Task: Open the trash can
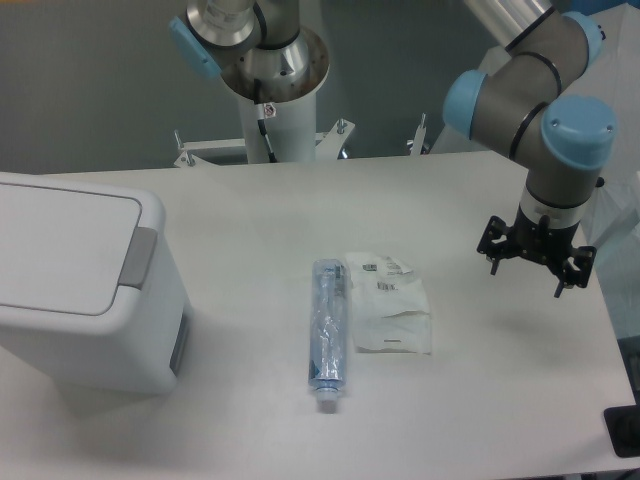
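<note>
The trash can (90, 330) is a large white boxy bin at the left edge of the table. Its flat white lid (60, 240) lies shut. The grey push tab (138, 257) is on the lid's right edge, and a grey slot (180, 345) is on the right side wall. My gripper (533, 262) hangs over the right side of the table, far from the bin. It points down, its black fingers are spread apart, and it holds nothing.
A crushed clear plastic bottle (328, 335) lies lengthwise in the middle of the table. A white plastic packet (388, 302) lies right of it. The arm's white base post (270, 110) stands at the back. A black object (625, 432) sits past the table's right front corner.
</note>
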Controlling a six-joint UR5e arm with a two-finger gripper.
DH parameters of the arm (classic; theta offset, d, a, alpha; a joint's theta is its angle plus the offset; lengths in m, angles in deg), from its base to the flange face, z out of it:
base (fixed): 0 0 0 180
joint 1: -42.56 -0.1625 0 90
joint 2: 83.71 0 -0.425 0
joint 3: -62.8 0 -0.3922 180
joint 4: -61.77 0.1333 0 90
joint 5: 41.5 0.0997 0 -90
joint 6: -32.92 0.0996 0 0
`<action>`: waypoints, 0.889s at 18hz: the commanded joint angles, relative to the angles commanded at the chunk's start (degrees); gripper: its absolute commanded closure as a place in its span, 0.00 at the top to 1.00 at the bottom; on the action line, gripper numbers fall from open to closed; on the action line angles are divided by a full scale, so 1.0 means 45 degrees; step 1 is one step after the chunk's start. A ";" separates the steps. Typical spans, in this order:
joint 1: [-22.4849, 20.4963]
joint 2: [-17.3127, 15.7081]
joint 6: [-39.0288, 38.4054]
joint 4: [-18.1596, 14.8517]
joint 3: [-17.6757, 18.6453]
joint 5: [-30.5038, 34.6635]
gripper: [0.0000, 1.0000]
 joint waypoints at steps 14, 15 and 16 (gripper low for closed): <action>0.0801 -0.0078 -0.2612 0.0117 0.0039 -0.0526 1.00; 0.0801 -0.0136 -0.2965 0.0098 0.0000 -0.0953 1.00; 0.0781 -0.0156 -0.3259 0.0097 0.0000 -0.1518 1.00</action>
